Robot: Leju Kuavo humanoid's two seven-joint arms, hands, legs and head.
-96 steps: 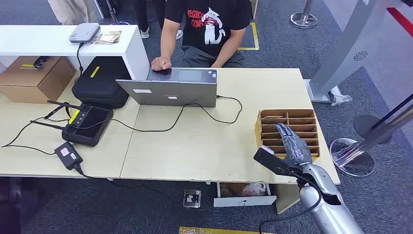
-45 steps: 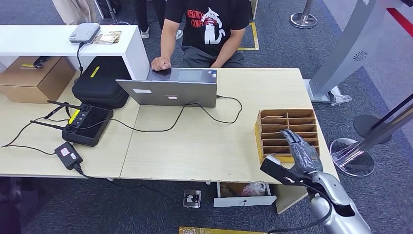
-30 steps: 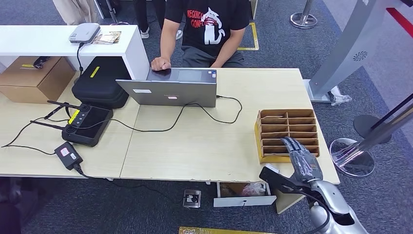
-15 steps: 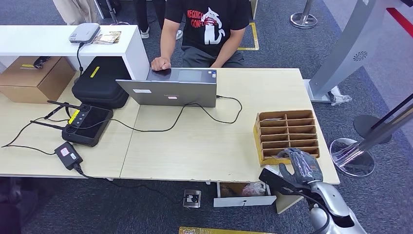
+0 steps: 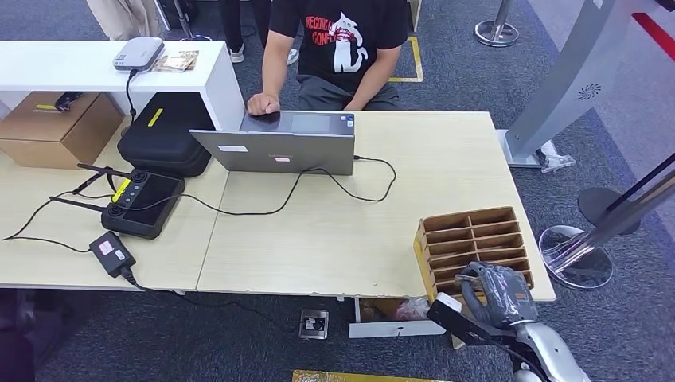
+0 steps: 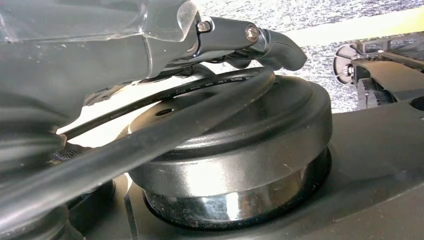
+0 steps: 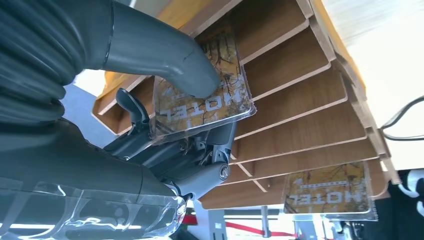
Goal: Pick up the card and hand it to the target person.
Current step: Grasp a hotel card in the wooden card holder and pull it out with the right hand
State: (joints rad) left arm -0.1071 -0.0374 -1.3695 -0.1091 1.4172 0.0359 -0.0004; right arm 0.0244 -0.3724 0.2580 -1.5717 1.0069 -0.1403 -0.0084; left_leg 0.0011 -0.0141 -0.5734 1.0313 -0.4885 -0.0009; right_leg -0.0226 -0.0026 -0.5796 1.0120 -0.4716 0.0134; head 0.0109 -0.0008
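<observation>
The right robot hand (image 7: 165, 115) pinches a card (image 7: 200, 102) between its thumb and darker fingers, just at the near end of the wooden card rack (image 5: 474, 247), which sits at the tabletop (image 5: 334, 231) edge. A second card (image 7: 330, 192) stands in the rack's far slot. A person (image 5: 334, 48) sits beyond the rack, behind a laptop (image 5: 275, 147). The left robot hand (image 6: 250, 42) is spread open.

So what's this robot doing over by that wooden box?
The robot's right hand is at a wooden rack of slots on the table's near right corner, gripping a hotel card between its thumb and fingers. A second card sits in another slot. A person sits across the table behind a laptop. The card has not been handed over yet.
</observation>
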